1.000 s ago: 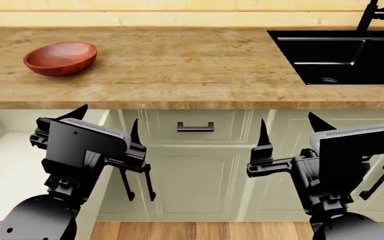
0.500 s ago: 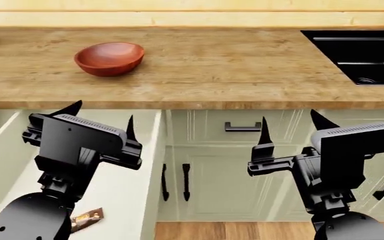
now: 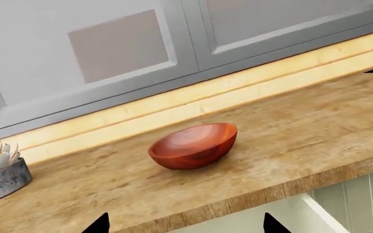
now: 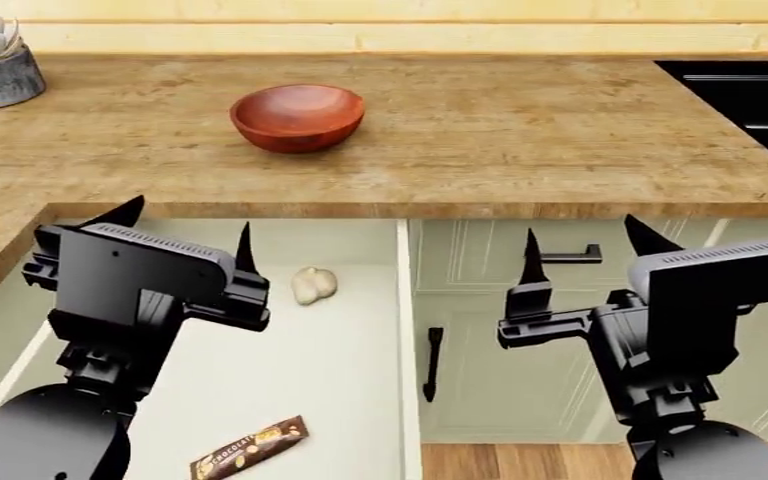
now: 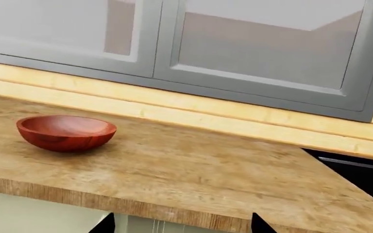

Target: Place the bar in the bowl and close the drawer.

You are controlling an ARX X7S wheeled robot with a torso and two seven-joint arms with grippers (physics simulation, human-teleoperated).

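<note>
Leftward travel of the whole view was recorded since the earlier frame: the bowl was brought near centre and the open drawer was fully revealed. The bar was seen lying on the drawer floor, near its front, well apart from a garlic bulb. Both the left gripper and right gripper were held spread and empty, so grasping probably came next.
</note>
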